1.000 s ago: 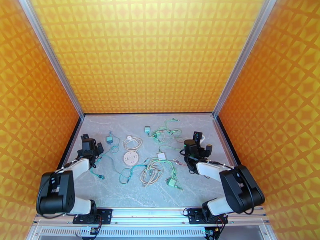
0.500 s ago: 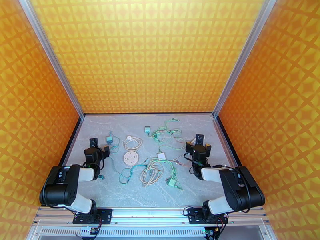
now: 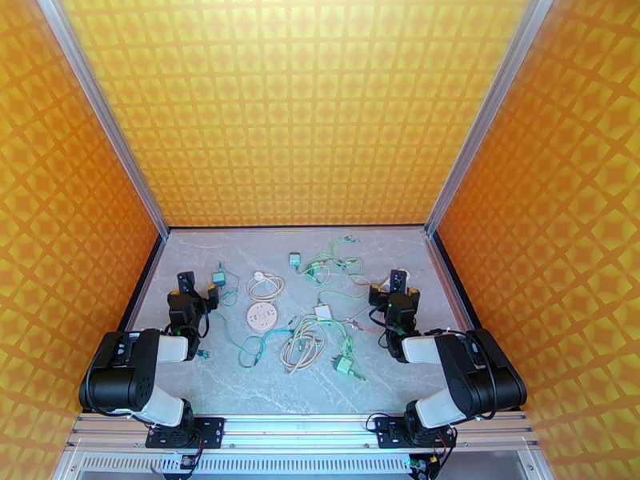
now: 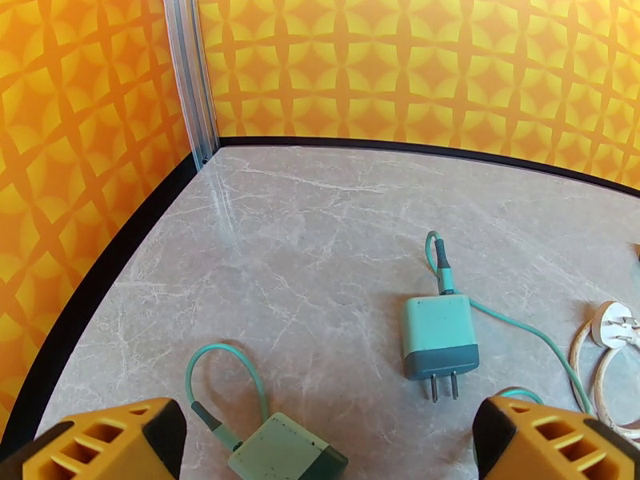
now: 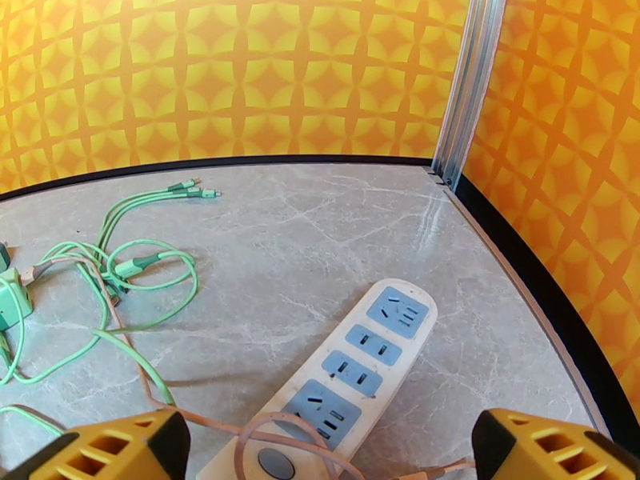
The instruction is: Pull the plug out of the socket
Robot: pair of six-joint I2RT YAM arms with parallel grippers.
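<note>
Now the white power strip (image 5: pixel 352 370) lies flat on the grey table (image 5: pixel 320 226), on the right side. Its blue sockets face up. It has a round button at its near end. A thin pink cable (image 5: pixel 264 430) loops over that end of the strip.

The right gripper (image 5: pixel 328 442) hangs just over the near end of the strip. Its two yellow fingers (image 5: pixel 104 450) are spread wide, one on each side, and they hold nothing.

Far over on the left side of the table lies the teal plug (image 4: pixel 438 336). It is flat on the table, well apart from the power strip. Its two metal pins point to the near side and touch nothing. A teal cord runs from its far end.

The left gripper (image 4: pixel 326 432) hangs low on that side, with the teal plug a little way in front of it. Its yellow fingers (image 4: pixel 104 446) are wide apart too, and they hold nothing. A green charger (image 4: pixel 288 450) lies on the table between them, with a short curl of cord.

A round white plug (image 4: pixel 614 326) with a cream cord lies to the right of the teal plug. A bunch of green cables (image 5: pixel 120 266) lies loose in the middle of the table. Orange patterned walls (image 3: pixel 304 106) stand around the table.
</note>
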